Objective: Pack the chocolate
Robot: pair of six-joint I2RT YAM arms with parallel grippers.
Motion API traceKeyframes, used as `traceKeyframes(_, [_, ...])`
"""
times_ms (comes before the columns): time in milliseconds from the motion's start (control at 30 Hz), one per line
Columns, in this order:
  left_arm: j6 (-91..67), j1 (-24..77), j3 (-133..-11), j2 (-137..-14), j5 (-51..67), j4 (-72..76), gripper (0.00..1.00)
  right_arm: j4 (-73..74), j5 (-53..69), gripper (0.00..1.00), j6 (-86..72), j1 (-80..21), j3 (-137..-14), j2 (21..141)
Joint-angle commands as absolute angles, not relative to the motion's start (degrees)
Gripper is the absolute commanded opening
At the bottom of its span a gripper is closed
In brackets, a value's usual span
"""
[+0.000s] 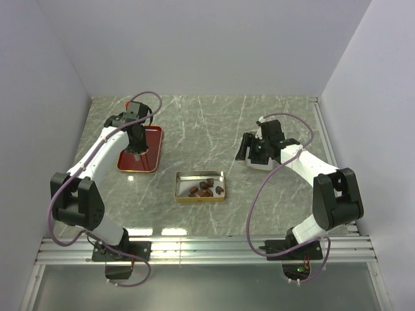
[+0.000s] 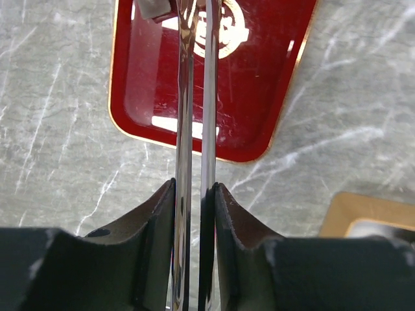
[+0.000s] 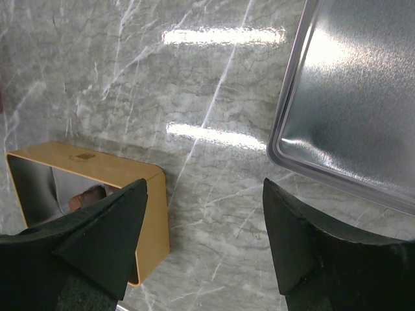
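Chocolate (image 1: 205, 188) in tin (image 1: 200, 173), L pincer (image 2: 194, 188) down gripping tweezers (image 2: 185, 97), R pincer (image 3: 205, 188) agape

The whole worktop (image 1: 249, 116) is taken in from high above, behind the arm bases. The red tray (image 2: 259, 97) is seen close from the left wrist, facing down; the gold tin (image 3: 91, 170) is seen close from the right wrist. That tin is shared by all views.

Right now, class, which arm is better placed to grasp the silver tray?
Right. The right gripper is open beside the silver tray; the left gripper is far off over the red tray, shut on metal tweezers.
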State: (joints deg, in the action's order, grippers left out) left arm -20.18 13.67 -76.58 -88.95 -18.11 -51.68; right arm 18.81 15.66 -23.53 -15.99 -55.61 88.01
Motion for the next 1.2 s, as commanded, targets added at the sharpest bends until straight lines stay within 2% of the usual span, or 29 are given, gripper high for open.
traceKeyframes(0, [-18.64, 13.45, -76.55, -83.94, -15.47, -50.97, 0.31, 18.81, 15.12, 0.79, -23.2, -16.44, -57.57, 87.36])
traceKeyframes(500, [-18.2, 15.12, -75.59, -75.77, -9.93, -54.66, 0.31, 18.02, 16.0, 0.79, -23.99, -16.44, -56.16, 86.57])
traceKeyframes(933, [-18.28, 26.44, -70.31, -67.68, -1.94, -53.79, 0.31, 17.58, 16.7, 0.79, -24.43, -16.61, -55.72, 86.13])
traceKeyframes(1167, [-18.55, 29.27, -71.02, -64.69, 1.48, -54.23, 0.31, 17.49, 16.7, 0.79, -24.61, -16.87, -55.37, 85.69])
